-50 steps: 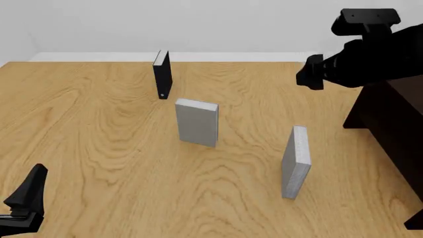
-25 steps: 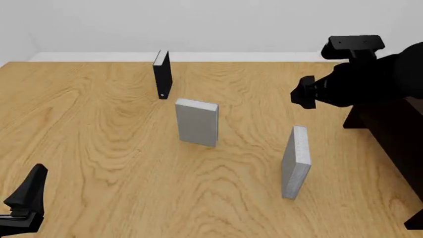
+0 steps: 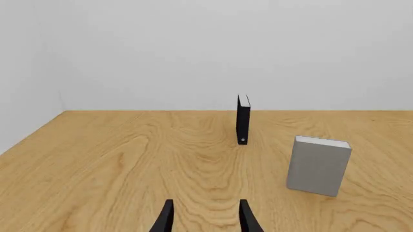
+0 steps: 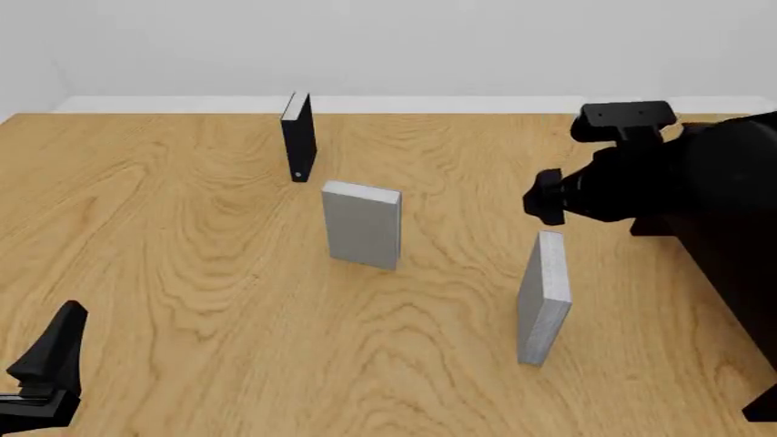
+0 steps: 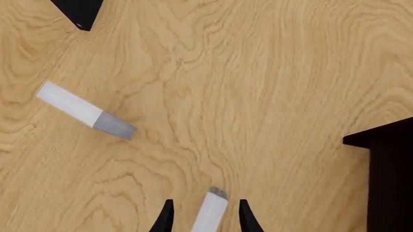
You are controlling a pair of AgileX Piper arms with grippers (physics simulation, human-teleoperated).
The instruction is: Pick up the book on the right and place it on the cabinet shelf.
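Note:
The book on the right is light grey and slim, standing upright on the table. My right gripper hangs just above its top edge, pointing down. The right wrist view shows the book's pale top between the fingertips of the right gripper, which is open and not touching it. At the right edge stands the very dark cabinet, also seen as a dark cabinet corner; its shelf does not show. My left gripper rests low at the near left, and in its wrist view the left gripper is open and empty.
Another grey book stands mid-table, seen also as a grey book and from above. A black book stands farther back. The white wall rises beyond the table's far edge.
My right arm has come down and to the left, from high near the cabinet to just above the right book. The left arm and the books have not moved.

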